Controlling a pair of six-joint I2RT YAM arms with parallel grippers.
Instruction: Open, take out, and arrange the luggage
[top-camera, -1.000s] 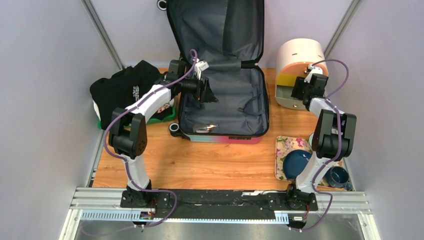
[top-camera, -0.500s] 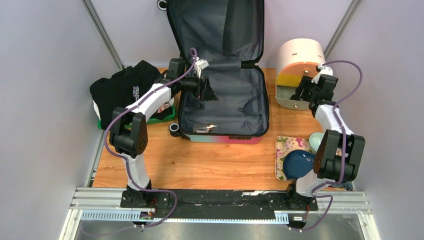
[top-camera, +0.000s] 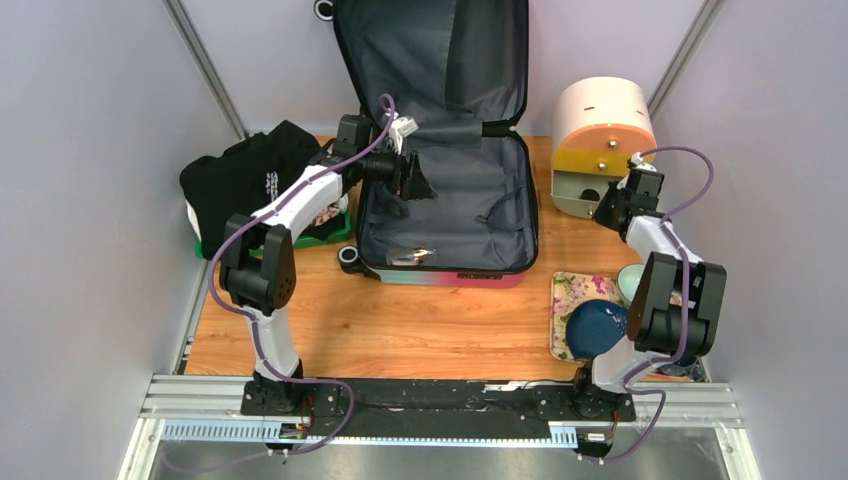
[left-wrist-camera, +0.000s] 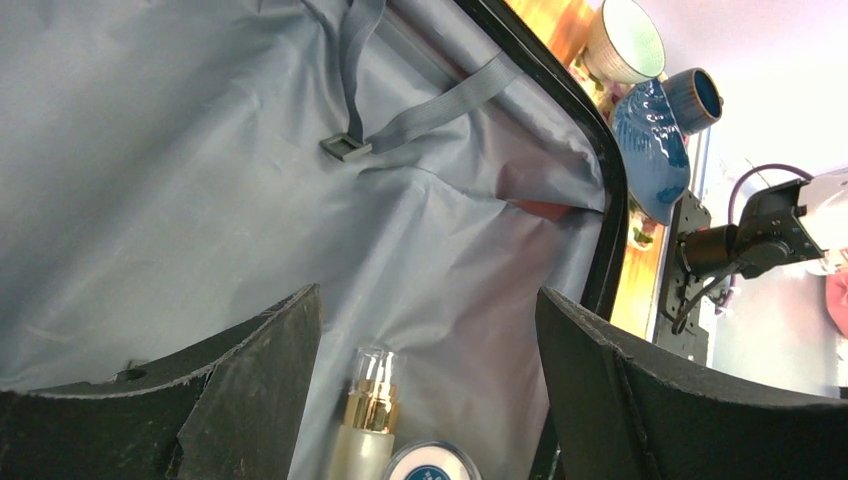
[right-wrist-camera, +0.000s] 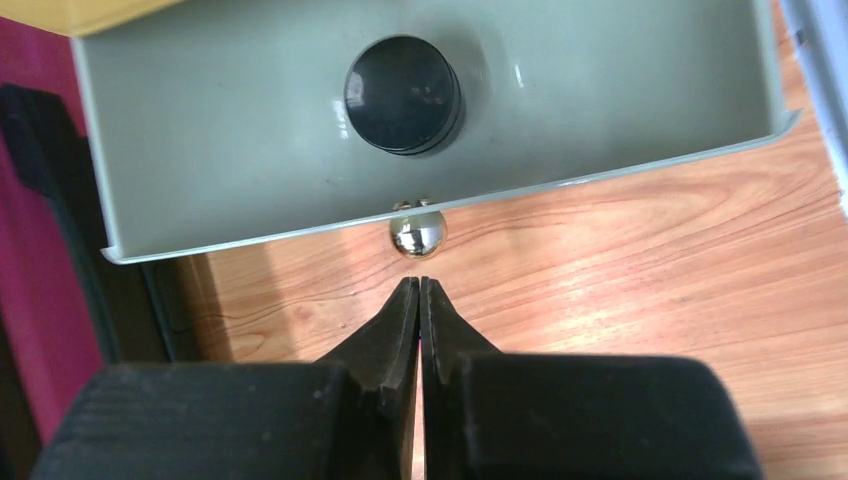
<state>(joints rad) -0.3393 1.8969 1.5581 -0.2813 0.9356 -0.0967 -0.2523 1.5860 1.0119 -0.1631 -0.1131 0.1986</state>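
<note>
The luggage (top-camera: 470, 200) lies open mid-table, its lid propped against the back wall and its grey lining (left-wrist-camera: 180, 150) showing. A frosted bottle with a gold collar (left-wrist-camera: 367, 420) and a small round jar (left-wrist-camera: 432, 462) lie inside near its front wall (top-camera: 412, 256). My left gripper (top-camera: 415, 180) hovers open over the left side of the lining, and the left wrist view shows the bottle between and below its jaws (left-wrist-camera: 428, 295). My right gripper (right-wrist-camera: 419, 283) is shut on nothing, its tips just short of the silver knob (right-wrist-camera: 418, 230) of a pulled-out grey drawer.
The drawer belongs to a cream-and-orange round container (top-camera: 603, 120) at the back right and holds a black round cap (right-wrist-camera: 403, 95). A green tray (top-camera: 335, 232) under black clothing (top-camera: 250, 170) sits left. A floral tray (top-camera: 562, 300) with a blue plate (top-camera: 592, 325) and pale bowl (top-camera: 630, 280) sits near right.
My right gripper has drawn back a little from the drawer front toward the near side and its jaws have closed. The left arm and luggage have not moved.
</note>
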